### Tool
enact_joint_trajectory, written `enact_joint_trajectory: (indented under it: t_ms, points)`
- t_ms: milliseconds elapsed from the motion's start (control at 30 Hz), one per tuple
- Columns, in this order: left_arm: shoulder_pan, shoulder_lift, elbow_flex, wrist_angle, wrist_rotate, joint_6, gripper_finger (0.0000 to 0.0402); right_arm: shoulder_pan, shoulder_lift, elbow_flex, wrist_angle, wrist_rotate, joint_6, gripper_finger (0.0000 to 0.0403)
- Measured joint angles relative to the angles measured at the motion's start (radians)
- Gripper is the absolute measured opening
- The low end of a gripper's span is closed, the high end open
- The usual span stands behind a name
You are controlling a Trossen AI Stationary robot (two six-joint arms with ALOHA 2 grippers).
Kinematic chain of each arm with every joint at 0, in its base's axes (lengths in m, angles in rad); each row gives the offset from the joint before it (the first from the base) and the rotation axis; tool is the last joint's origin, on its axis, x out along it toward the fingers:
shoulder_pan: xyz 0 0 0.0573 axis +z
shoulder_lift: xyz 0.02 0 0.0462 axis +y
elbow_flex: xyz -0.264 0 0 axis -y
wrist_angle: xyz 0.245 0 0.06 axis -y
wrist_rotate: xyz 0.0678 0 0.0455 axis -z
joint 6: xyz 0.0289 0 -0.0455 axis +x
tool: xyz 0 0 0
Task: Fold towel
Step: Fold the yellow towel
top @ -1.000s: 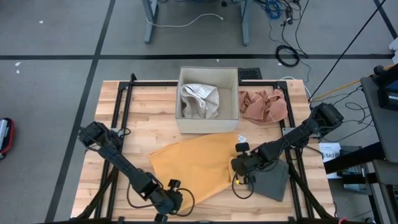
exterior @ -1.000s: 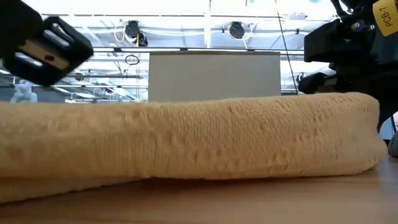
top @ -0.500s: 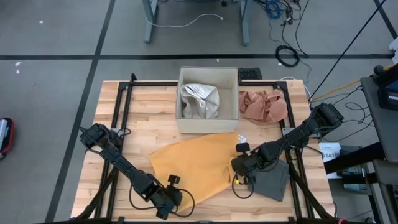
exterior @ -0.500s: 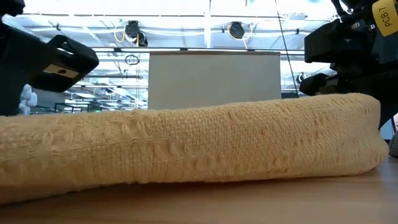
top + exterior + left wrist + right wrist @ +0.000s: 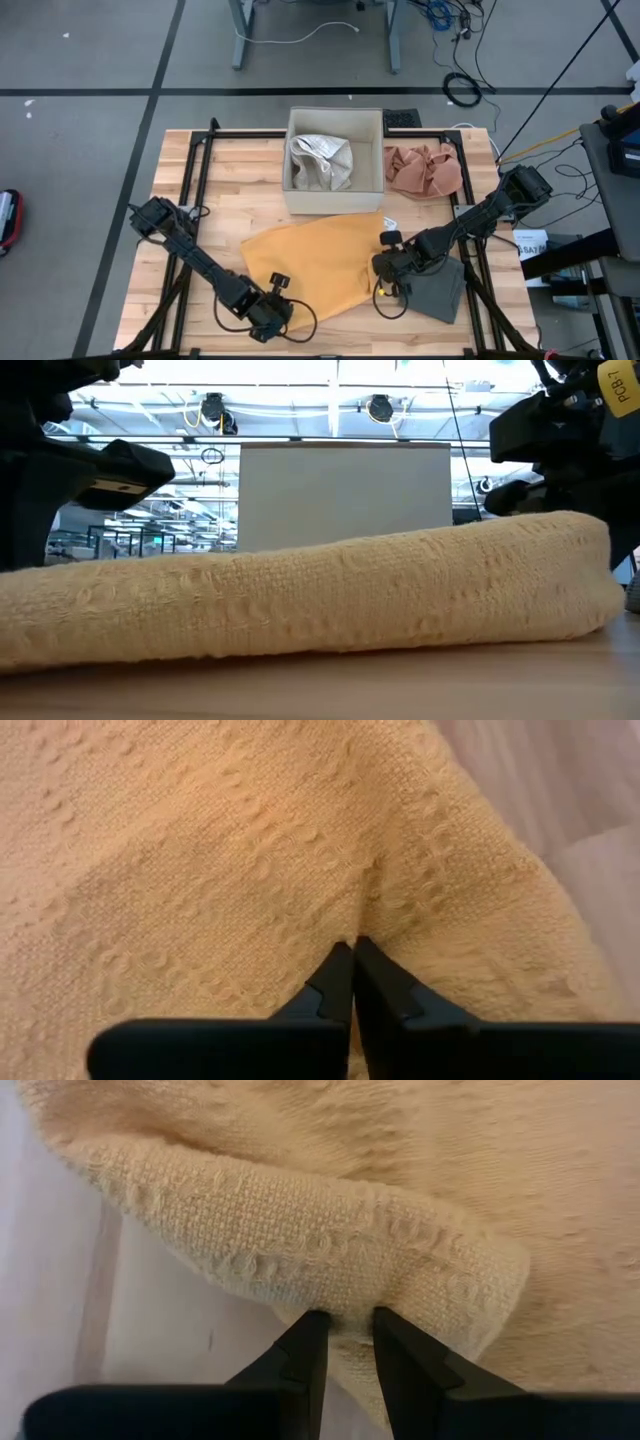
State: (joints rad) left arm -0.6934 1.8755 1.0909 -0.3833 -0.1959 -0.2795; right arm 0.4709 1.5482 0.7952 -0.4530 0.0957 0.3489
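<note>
Both wrist views: left gripper [image 5: 352, 952] pinches towel | right gripper [image 5: 347, 1320] part open around it

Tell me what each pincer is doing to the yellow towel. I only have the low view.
Observer: The left pincer is shut, pinching the towel at its near-left edge.
Operator: Now the right one.
Observer: The right pincer is part open around a folded-over corner at the towel's right side.
Operator: Report anything close to that corner.
Observer: A grey cloth lies just right of the towel, under the right arm.
</note>
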Motion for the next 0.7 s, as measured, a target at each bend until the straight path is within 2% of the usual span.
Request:
enact_joint_trajectory:
  t_ms: [200,333,467,567,700]
  points:
    - [0.022,-0.035,-0.003,-0.06,0.043,0.056,0.0003,0.0,0.0,0.0,0.0,-0.083,0.014,0.007]
    - [0.03,-0.118,-0.004,-0.083,0.049,0.105,0.0002,0.006,0.0,0.0,0.021,-0.162,0.044,0.0067]
    - [0.03,-0.211,-0.003,-0.194,0.047,0.106,0.0001,0.034,-0.004,-0.001,0.083,-0.252,0.063,0.0041]
    - [0.034,-0.266,-0.003,-0.287,-0.005,0.102,0.0001,0.061,-0.024,-0.001,0.136,-0.288,0.068,0.0015]
    - [0.062,-0.271,-0.003,-0.325,-0.011,0.101,0.0001,0.09,-0.065,-0.001,0.192,-0.331,0.091,0.0004]
